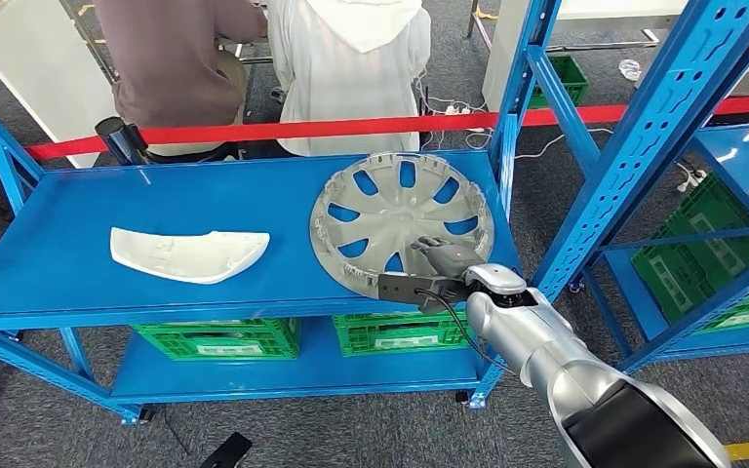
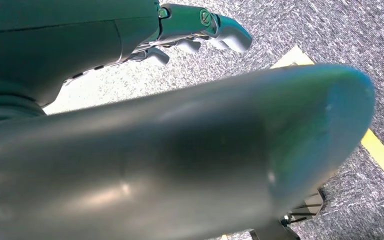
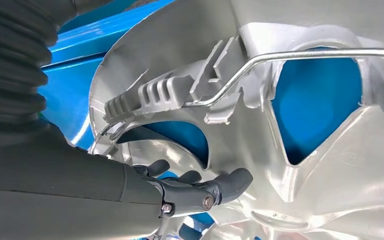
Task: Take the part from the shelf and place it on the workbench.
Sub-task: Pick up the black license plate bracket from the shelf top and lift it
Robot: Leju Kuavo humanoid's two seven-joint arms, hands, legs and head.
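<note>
On the blue shelf point(image 1: 78, 244), right hand point(image 1: 436, 268) touches unlabelled wheel cover point(image 1: 390, 210).

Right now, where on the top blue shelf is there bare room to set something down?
The widest bare stretch of the blue shelf top is its back left, behind the white curved part. A narrower bare patch lies between that part and the grey wheel cover. The right end is crowded: the cover fills it, with the right hand on its near rim.

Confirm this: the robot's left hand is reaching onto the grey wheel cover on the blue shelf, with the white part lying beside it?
Not quite: the head view shows the right hand on the wheel cover. The blue shelf and white part are as stated.
</note>
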